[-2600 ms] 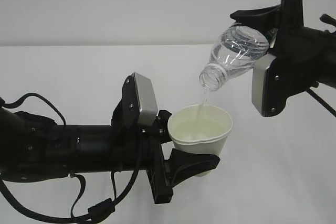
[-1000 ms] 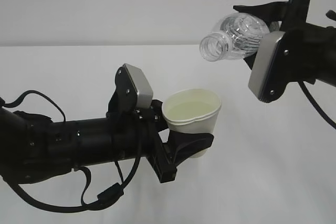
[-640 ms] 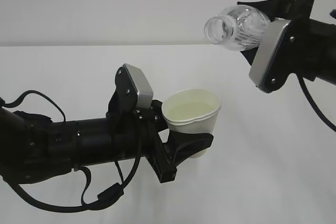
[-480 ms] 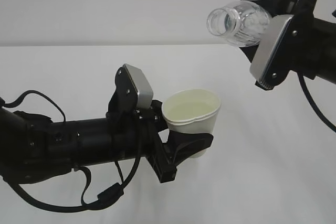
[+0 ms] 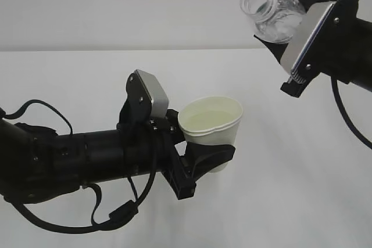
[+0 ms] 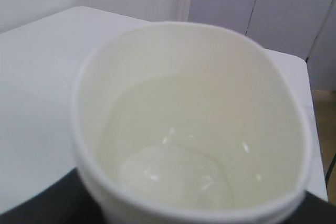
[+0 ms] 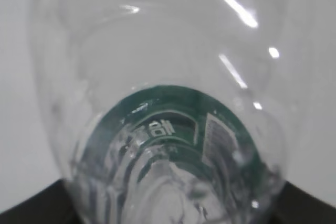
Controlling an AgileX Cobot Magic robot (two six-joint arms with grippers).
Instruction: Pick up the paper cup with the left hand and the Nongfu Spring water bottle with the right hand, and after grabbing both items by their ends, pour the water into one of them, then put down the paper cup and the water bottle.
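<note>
Nearest, my left tool (image 5: 200, 158), matte black with a grey metal plate on its wrist and loose black cables, pinches the paper cup (image 5: 211, 130) around its lower wall, upright above the white desk (image 5: 302, 190). The cup is tapered, smooth white paper with a rolled rim, squeezed slightly oval; its pale cream inside holds clear water (image 6: 173, 150), glinting over the round base. Farther off, above and beyond that tool, my right tool (image 5: 290, 24) grips the Nongfu Spring water bottle (image 5: 272, 13) by its base end. The bottle is clear ribbed plastic, uncapped, its narrow neck tilted up and towards the left tool. The dark green label band (image 7: 173, 129) shows through the plastic.
</note>
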